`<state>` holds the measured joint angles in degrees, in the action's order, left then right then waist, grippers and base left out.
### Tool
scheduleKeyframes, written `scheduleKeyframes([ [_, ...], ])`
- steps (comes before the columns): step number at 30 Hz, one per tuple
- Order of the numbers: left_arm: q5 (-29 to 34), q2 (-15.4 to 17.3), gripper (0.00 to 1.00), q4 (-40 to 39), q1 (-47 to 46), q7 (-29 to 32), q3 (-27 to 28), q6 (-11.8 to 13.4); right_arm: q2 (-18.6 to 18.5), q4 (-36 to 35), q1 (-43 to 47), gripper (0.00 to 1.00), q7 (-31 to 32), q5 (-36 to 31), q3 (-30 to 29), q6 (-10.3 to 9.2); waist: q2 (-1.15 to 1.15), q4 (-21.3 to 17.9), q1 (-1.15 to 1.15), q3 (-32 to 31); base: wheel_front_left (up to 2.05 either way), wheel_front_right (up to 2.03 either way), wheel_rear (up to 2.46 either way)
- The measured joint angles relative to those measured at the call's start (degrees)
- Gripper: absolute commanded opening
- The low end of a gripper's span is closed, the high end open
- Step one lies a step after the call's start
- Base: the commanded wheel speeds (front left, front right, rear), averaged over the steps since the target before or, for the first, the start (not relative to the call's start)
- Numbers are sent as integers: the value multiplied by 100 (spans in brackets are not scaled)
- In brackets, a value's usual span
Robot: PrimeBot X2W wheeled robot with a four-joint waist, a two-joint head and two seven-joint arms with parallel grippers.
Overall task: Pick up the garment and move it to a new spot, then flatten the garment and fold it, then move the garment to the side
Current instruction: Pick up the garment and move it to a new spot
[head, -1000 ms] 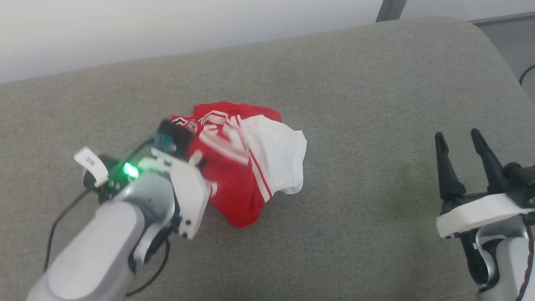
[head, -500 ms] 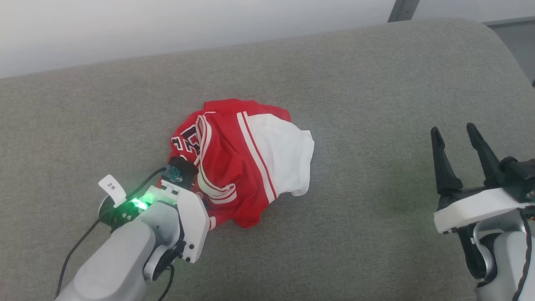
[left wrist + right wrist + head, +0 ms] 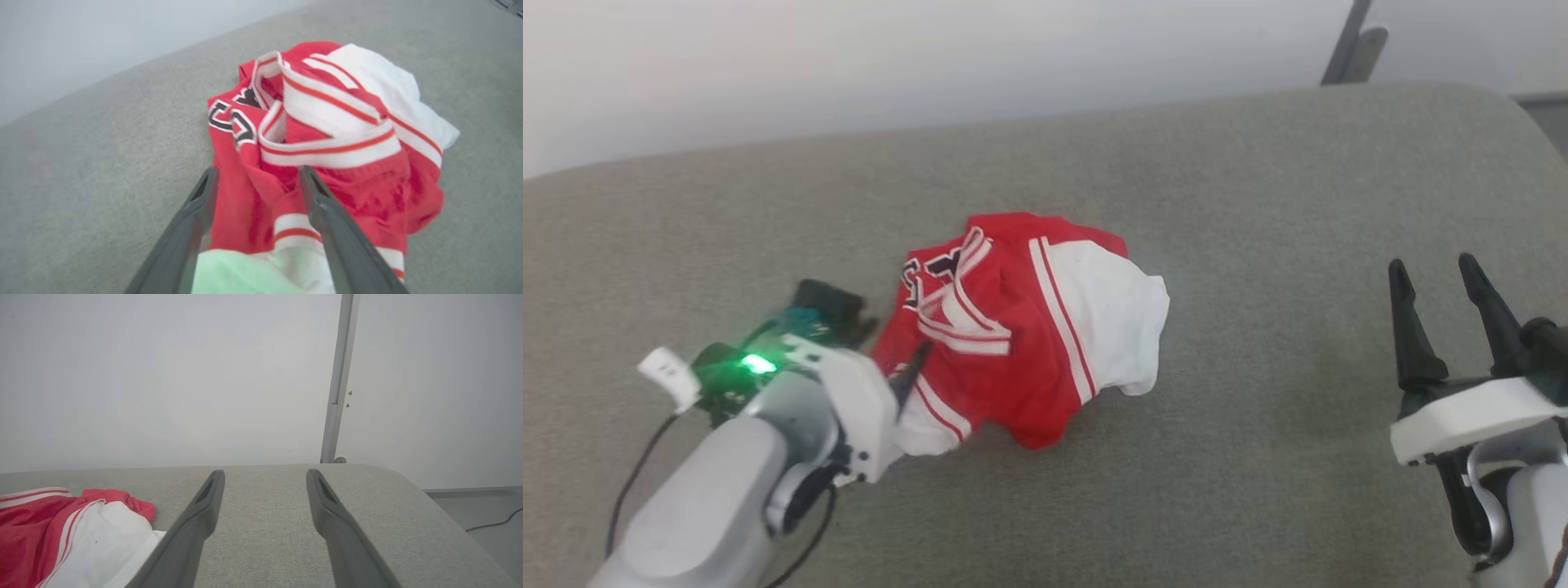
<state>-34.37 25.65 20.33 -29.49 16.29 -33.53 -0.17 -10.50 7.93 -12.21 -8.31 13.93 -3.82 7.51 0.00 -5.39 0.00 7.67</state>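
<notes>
Left wrist view, left hand (image 3: pixel 258 169) spread, garment (image 3: pixel 327 134) bunched between, extending beyond

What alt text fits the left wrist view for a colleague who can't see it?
A crumpled red jersey with white sleeves, striped trim and partly hidden dark lettering lies heaped on a grey padded surface. The left hand is open, its two dark fingers straddling the heap's near edge. A pale wall stands behind.

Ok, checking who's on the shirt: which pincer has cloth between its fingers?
The left pincer: the red jersey lies bunched between its open fingers. The right pincer stands open over the grey cushion, apart from it.
</notes>
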Motion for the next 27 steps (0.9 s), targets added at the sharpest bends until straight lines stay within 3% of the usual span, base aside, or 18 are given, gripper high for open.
scheduleKeyframes([
  [6, -58, 300, 100, -258, 363, -957, 422, 51, -42, 18, 170, 100, 0, -62, -123, 0, 0, 176, 0, -253, 0, 0, 0],
  [14, -277, 787, 100, -565, 1309, -2174, 1162, 296, -70, 45, 502, 100, 8, -131, -328, 0, 0, 372, 0, -644, 0, 0, 0],
  [21, -565, 990, 100, -835, 2123, -2736, 1674, 497, -29, -41, 755, 100, 34, -175, -532, 0, 0, 491, 0, -823, 0, 0, 0],
  [27, -802, 1087, 100, -972, 2616, -2955, 2041, 510, 47, -204, 926, 100, 80, -225, -656, 0, 0, 581, 0, -873, 0, 0, 0],
])
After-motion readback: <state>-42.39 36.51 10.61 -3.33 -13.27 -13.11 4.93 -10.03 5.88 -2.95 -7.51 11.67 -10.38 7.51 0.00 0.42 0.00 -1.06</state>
